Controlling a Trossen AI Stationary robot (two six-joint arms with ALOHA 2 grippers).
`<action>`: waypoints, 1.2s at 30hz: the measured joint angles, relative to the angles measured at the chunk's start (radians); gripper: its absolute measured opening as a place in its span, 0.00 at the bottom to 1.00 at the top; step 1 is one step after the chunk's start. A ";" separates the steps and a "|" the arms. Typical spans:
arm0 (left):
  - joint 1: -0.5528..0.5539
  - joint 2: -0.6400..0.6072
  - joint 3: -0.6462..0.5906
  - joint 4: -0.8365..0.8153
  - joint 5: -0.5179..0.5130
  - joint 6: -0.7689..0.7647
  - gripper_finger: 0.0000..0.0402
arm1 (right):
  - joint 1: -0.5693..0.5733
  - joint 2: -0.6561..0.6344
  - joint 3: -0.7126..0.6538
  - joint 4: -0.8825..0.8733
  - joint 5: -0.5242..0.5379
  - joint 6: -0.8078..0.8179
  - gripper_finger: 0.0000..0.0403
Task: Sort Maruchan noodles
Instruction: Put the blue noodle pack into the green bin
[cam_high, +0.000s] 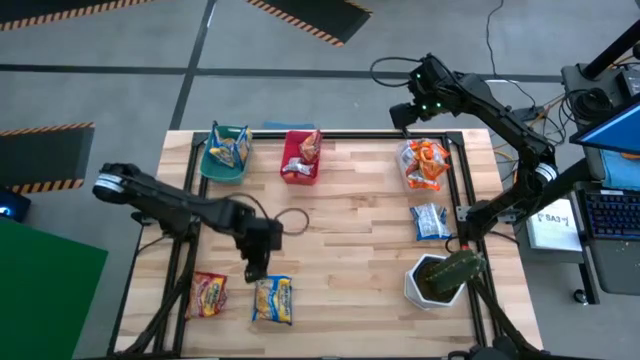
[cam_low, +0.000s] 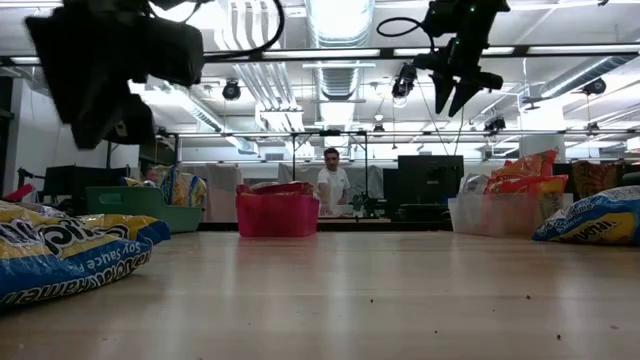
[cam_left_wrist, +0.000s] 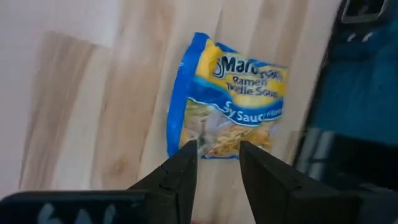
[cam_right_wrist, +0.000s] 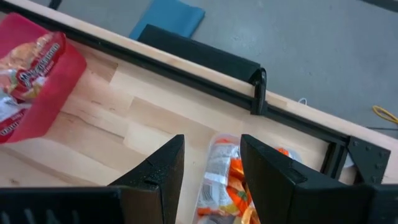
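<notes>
Left pincer (cam_high: 255, 268): above the near part of the surface; fingers (cam_left_wrist: 180, 171) parted by a narrow gap with nothing between them; pointing down and toward the near edge
Yellow-and-blue packet (cam_high: 272, 299): lies flat on the wood just beyond the left pincer tips, toward the near edge; in the left wrist view (cam_left_wrist: 227, 96) its lower edge sits just past the two fingertips, not touching them; print reads ramen noodle soup, soy sauce
Red packet (cam_high: 208, 295): flat on the surface beside the yellow-and-blue one, further to the left side; apart from the pincer
Right pincer (cam_high: 418, 78): high over the far right corner of the surface; fingers (cam_right_wrist: 165, 165) apart at a moderate gap, holding nothing; in the low view it hangs well above the wood (cam_low: 455, 75)
Clear bin of orange packets (cam_high: 424, 163): below and just ahead of the right pincer; seen between its fingers in the right wrist view (cam_right_wrist: 227, 180)
Silver-and-blue packet (cam_high: 430, 221): flat on the surface, nearer than the clear bin, on the right side
Pink bin (cam_high: 301, 157): far middle; holds red packets
Teal bin (cam_high: 226, 152): left of the pink bin; holds yellow-and-blue packets
White pot (cam_high: 437, 278): near right corner, with a plant
Surface (cam_high: 350, 250): pale wooden boards in a black frame
Person (cam_low: 332, 182): standing far behind the surface in the low view
</notes>
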 joint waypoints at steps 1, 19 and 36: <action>-0.020 0.014 0.000 0.011 -0.025 0.014 0.25 | 0.000 0.000 0.000 0.006 0.000 0.000 0.36; -0.124 0.161 -0.004 0.181 -0.239 0.094 0.51 | 0.000 0.000 0.000 0.013 0.000 0.007 0.36; -0.124 0.252 -0.130 0.309 -0.214 0.077 0.39 | 0.000 0.000 0.000 0.011 -0.004 0.016 0.36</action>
